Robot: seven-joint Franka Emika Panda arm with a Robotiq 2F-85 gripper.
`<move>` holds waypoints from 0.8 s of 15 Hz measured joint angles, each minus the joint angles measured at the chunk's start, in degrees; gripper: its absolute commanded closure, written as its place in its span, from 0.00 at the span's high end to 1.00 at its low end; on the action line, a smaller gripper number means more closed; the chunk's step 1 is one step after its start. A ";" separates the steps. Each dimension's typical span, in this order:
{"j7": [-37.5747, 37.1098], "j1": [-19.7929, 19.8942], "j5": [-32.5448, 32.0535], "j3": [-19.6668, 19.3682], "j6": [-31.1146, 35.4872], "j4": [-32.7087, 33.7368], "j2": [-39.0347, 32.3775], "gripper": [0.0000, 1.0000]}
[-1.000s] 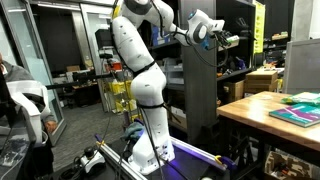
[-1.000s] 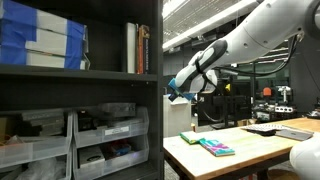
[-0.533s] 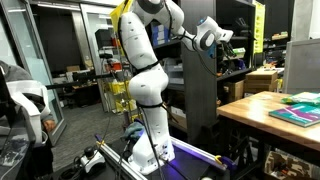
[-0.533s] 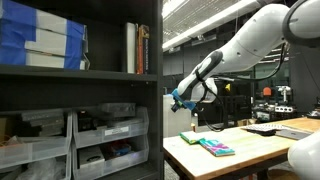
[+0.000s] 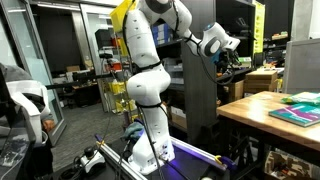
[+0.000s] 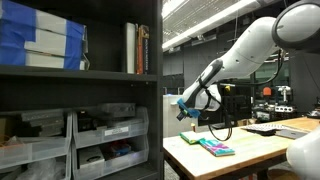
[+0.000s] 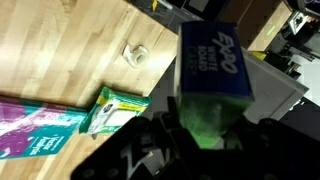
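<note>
Expo box (image 7: pixel 212 65) is pinched in the gripper (image 7: pixel 208 125) over the table (image 7: pixel 60 50); with a shallow hold it could be dropped near the packet (image 7: pixel 115 112) at 9 o'clock.

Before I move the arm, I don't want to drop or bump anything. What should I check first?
1. Fingers shut on the Expo box: ok.
2. Box hangs in the air, off the table: ok.
3. Grip centred on the box: cannot tell; the contact is dark in the wrist view.
4. Green packet lies flat on the table, apart from the box: ok.
5. Gap between the box and the shelf: cannot tell; in an exterior view they look close, but depth is unclear.
</note>
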State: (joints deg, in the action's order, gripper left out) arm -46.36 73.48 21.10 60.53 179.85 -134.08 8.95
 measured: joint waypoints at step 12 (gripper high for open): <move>-1.07 11.35 -3.66 6.52 2.71 -4.12 -4.47 0.12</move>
State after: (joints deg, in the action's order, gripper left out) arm -47.43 84.83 17.44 67.05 182.56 -138.20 4.47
